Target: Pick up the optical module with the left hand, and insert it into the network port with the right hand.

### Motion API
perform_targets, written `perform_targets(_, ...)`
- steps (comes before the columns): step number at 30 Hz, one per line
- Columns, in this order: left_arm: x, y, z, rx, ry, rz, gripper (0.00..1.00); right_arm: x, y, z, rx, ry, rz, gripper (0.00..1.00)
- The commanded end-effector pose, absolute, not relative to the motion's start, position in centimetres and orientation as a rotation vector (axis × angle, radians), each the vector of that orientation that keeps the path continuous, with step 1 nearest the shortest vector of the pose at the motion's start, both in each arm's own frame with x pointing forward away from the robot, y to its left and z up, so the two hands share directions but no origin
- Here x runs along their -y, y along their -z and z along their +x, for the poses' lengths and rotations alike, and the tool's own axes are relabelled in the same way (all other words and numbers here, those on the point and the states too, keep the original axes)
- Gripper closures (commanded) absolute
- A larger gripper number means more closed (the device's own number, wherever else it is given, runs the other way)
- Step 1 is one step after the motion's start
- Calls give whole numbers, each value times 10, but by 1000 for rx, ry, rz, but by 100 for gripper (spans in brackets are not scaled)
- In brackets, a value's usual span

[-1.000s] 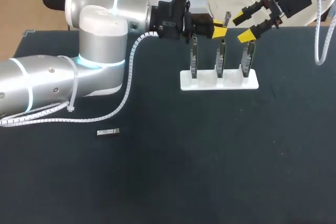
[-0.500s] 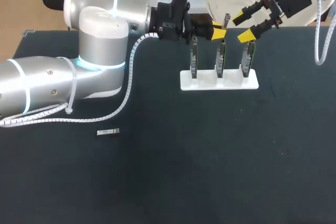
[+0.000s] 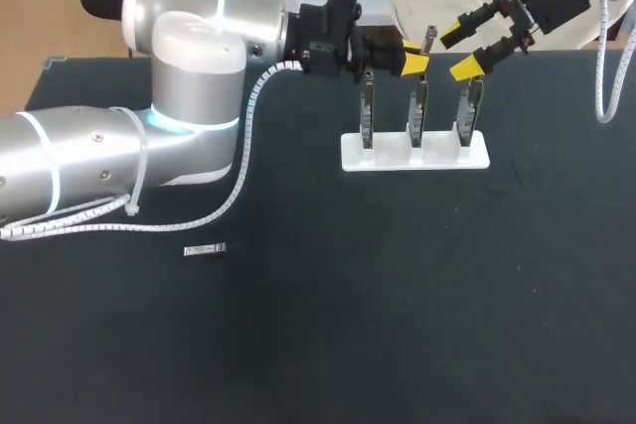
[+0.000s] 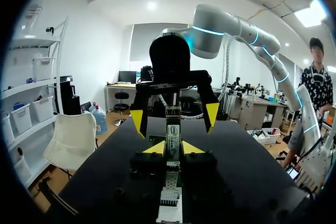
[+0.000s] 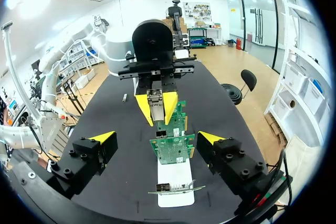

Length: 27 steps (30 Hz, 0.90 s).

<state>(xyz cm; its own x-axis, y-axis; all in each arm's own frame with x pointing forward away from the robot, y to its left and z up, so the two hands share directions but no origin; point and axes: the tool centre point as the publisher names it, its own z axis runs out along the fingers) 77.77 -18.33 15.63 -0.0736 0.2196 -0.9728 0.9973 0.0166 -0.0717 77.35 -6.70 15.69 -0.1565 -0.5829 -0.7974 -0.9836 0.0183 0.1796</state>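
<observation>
Dark worktop. I see a small silver part lying flat, well apart from white rack.

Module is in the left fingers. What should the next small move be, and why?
Probably ease the right gripper forward and close on the optical module's free end: the left gripper holds it out, shut on it, while the right fingers stand open facing it, not yet touching.

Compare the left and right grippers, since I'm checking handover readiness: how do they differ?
The left gripper has its jaws shut on an optical module; the right gripper has them wide open, empty. The left gripper comes in from the left, the right gripper from the right, facing it. Both have yellow tips and hover by the white card stand.
</observation>
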Motion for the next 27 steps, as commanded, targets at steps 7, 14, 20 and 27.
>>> perform_targets(7, 187, -156, 783, -1432, 1145, 1341, 100, 67, -157, 772, -1787, -1007, -1596, 0)
perform_targets(14, 188, -155, 783, -1431, 1150, 1349, 100, 67, -157, 772, -1787, -1007, -1596, 0)
perform_targets(20, 189, -155, 783, -1434, 1151, 1357, 100, 67, -157, 772, -1787, -1007, -1596, 0)
perform_targets(27, 189, -155, 783, -1437, 1146, 1366, 100, 67, -157, 772, -1787, -1007, -1596, 0)
